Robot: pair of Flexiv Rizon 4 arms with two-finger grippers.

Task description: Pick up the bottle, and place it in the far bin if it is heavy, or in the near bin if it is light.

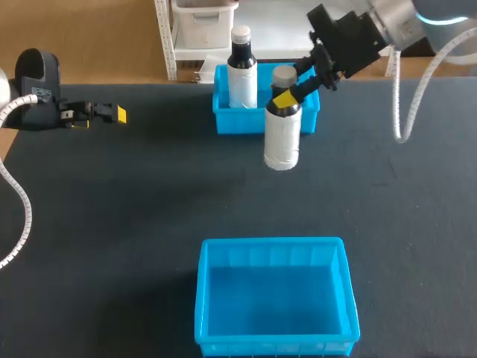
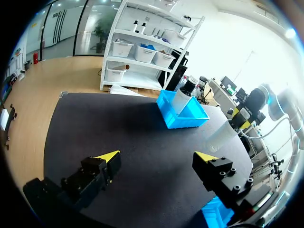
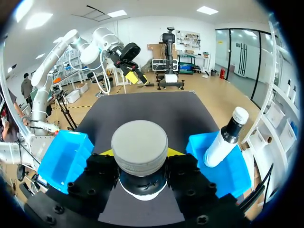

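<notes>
While my right claw (image 1: pixel 285 97) grips the grey-capped bottle (image 1: pixel 282 138), a white-capped bottle (image 1: pixel 241 78) occupies the far bin (image 1: pixel 223 119) at twelve o'clock; the left wrist view shows my left claw (image 2: pixel 156 156) released.

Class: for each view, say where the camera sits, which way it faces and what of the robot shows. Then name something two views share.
Head view: above and behind, looking down on the table; both arms show, the right tool shut on the held bottle.
Left wrist view: on the left wrist, facing across the table past the open left tool toward the far bin.
Right wrist view: on the right wrist, looking over the held bottle's cap.
Shared: all show the far bin.
</notes>
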